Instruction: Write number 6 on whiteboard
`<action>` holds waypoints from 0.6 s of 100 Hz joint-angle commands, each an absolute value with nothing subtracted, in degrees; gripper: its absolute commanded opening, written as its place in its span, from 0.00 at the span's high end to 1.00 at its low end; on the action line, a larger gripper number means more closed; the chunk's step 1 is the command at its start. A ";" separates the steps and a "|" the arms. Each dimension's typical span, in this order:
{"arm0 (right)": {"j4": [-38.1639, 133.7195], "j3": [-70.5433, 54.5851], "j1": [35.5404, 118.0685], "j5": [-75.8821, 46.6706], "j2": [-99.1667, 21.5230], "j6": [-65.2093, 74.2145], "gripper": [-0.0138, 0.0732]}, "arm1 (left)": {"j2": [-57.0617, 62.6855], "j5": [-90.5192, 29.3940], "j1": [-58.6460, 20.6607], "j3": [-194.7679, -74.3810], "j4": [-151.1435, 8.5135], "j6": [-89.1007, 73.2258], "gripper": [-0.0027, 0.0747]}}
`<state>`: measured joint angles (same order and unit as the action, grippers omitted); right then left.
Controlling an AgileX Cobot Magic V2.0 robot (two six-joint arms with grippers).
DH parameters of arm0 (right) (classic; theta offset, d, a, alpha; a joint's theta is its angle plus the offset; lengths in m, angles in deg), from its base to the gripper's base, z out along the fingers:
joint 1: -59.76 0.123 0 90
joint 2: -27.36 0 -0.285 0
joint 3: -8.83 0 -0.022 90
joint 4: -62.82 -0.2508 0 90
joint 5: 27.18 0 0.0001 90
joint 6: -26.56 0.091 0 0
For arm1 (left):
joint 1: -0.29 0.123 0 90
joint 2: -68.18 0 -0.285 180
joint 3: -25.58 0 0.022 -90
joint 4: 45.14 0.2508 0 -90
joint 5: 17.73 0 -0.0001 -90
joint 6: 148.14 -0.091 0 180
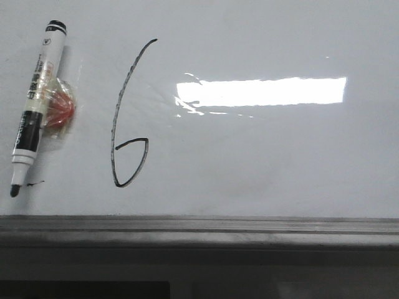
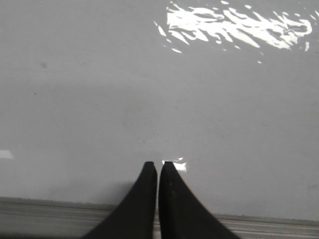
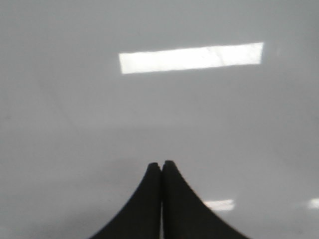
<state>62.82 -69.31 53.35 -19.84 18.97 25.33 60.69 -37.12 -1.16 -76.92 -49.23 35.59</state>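
A black hand-drawn number 6 [image 1: 128, 118] stands on the glossy whiteboard [image 1: 262, 162], left of its middle, with a tall slanted stem and a small pointed loop. A black-and-white marker [image 1: 36, 103] lies on the board at the far left, uncapped tip down, with a red object [image 1: 60, 109] beside it. A tiny black smudge [image 1: 34, 183] sits near the tip. My left gripper [image 2: 157, 164] is shut and empty over bare board near the ledge. My right gripper [image 3: 161, 164] is shut and empty over bare board. Neither gripper shows in the front view.
A grey metal ledge [image 1: 199, 227] runs along the board's lower edge; it also shows in the left wrist view [image 2: 45, 214]. A bright rectangular glare [image 1: 262, 91] lies right of the 6.
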 commanded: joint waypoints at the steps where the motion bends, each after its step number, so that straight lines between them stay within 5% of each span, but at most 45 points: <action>1: 64.97 -70.68 51.35 -20.17 20.19 24.76 0.92 | 62.51 -34.64 -0.99 -74.35 -49.14 36.12 0.99; 60: 64.19 -70.68 51.10 -9.00 21.28 24.76 0.92 | 62.51 -34.64 -0.99 -74.35 -49.14 36.12 0.99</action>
